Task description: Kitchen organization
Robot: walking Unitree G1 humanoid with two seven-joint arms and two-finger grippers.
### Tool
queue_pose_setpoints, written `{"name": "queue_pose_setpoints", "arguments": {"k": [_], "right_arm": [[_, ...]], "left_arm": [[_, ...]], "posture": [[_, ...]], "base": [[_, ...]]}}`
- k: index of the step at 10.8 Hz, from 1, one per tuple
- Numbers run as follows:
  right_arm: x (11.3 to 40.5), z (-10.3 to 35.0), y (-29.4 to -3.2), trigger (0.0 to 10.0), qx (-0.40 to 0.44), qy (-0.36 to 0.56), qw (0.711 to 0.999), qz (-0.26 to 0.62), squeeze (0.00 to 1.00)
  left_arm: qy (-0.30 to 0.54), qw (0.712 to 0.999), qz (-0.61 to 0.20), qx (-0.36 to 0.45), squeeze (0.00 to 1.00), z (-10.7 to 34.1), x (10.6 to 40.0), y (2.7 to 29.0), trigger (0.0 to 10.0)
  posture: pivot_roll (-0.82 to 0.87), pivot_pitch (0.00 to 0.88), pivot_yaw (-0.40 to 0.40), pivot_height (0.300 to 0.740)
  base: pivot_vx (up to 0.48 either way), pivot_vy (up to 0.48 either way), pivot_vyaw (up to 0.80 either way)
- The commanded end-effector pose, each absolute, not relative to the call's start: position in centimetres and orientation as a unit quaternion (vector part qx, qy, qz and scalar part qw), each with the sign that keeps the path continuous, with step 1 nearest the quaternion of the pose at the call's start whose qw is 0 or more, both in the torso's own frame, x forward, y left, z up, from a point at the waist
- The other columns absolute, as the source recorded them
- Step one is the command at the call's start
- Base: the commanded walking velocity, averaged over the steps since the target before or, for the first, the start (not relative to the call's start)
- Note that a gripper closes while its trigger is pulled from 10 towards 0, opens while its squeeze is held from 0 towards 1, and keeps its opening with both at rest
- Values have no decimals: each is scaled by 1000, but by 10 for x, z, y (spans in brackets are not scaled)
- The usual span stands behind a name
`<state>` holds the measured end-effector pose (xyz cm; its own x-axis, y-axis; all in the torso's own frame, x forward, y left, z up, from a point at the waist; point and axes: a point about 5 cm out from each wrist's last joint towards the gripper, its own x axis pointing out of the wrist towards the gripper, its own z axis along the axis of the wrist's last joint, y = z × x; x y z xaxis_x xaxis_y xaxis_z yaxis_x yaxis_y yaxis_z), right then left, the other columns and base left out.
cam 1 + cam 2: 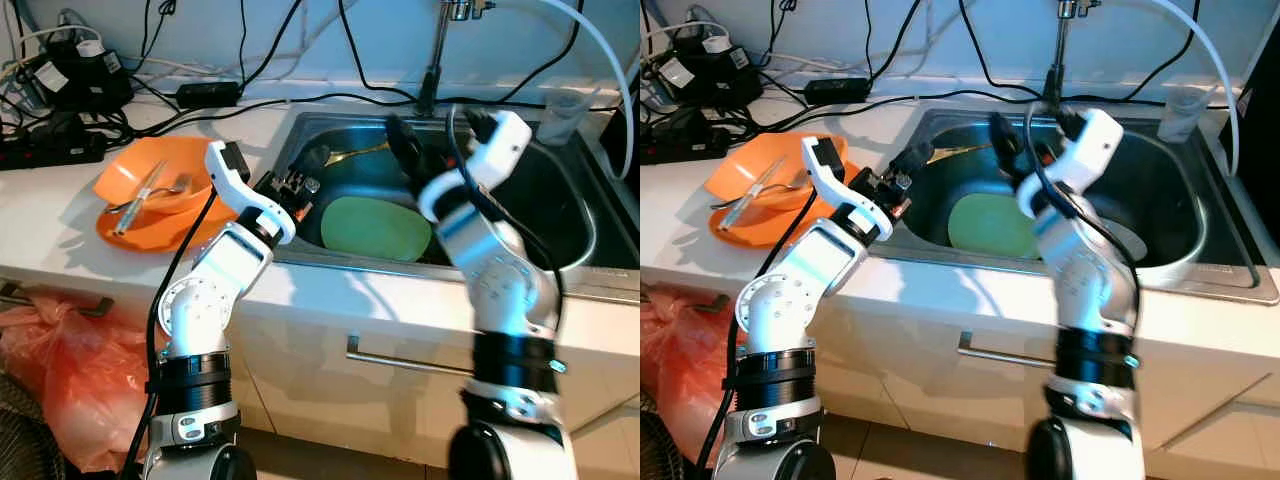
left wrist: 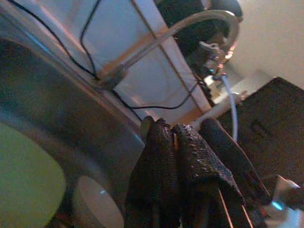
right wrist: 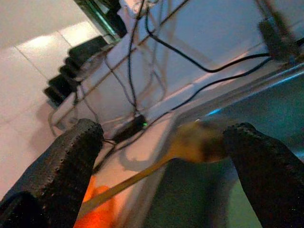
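Two grippers worked over the sink (image 1: 560,262). Our right gripper (image 1: 432,128), fingers spread, bracketed a wooden spoon (image 3: 190,147) held in the air. Our left gripper (image 2: 172,142) was pressed together, holding the spoon. We judged the spoon light, stiff; grip mid-handle.

The sink (image 1: 560,215) basin's right half lies open (tap (image 1: 436,60) and cables (image 1: 300,95) crowd the rear).

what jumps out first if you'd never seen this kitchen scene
Both silver arms reach over a steel sink holding a green plate: the left pincer shut at the sink's near-left edge, the right pincer open above the basin. Left of the sink, orange bowls with utensils sit on the white counter, cables tangled behind.
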<state>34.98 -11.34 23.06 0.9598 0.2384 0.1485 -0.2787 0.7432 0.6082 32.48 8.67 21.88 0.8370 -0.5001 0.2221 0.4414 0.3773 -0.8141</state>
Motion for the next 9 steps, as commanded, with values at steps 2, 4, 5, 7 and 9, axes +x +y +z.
{"name": "queue_pose_setpoints", "arguments": {"k": [2, 4, 5, 7, 9], "right_arm": [[355, 239, -106, 10000, 369, -41, 916, 150, 0], [359, 244, -104, 10000, 395, -45, 905, 154, 0], [361, 247, -103, 10000, 401, -50, 901, 156, 0], [365, 249, -98, 10000, 427, -58, 888, 163, 0], [370, 243, -93, 10000, 461, -54, 870, 165, 0]], "left_arm": [[15, 804, -313, -506, 0, 239, 320, 71, 0], [13, 793, -317, -520, 0, 247, 315, 69, 0], [15, 790, -320, -522, 0, 248, 314, 69, 0], [33, 782, -332, -527, 0, 248, 313, 65, 0], [40, 776, -347, -525, 0, 252, 312, 60, 0]], "posture": [[9, 0, 90, 740], [16, 0, 86, 740], [21, 0, 94, 740], [28, 0, 118, 740], [39, 0, 125, 740]], "base": [[0, 0, 0], [0, 0, 0], [0, 0, 0], [0, 0, 0], [0, 0, 0]]}}
